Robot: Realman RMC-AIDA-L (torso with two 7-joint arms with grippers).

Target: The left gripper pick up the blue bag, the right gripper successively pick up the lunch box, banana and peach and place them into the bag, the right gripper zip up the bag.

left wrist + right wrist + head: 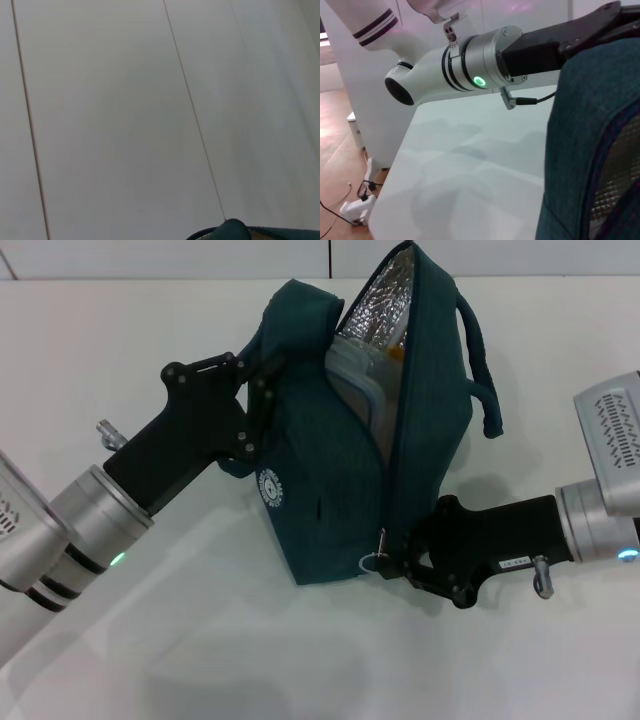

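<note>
The blue bag point(340, 490) stands tilted on the white table, its zipper open at the top and the silver foil lining point(380, 300) showing. The lunch box point(352, 390) sits inside, with an orange bit of the banana point(397, 352) beside it. The peach is hidden. My left gripper point(262, 385) is shut on the bag's upper left edge near a handle. Low on the bag, my right gripper point(398, 558) is shut at the near end of the zipper, where the metal ring pull point(372, 562) hangs. The right wrist view shows the left gripper point(590, 25) above the bag point(580, 150).
The bag's second handle point(480, 360) loops out to the right. Bare white table point(200, 640) lies in front of the bag. The left wrist view shows white panels and a sliver of the bag point(235, 232). In the right wrist view the table's edge point(390, 180) drops to the floor.
</note>
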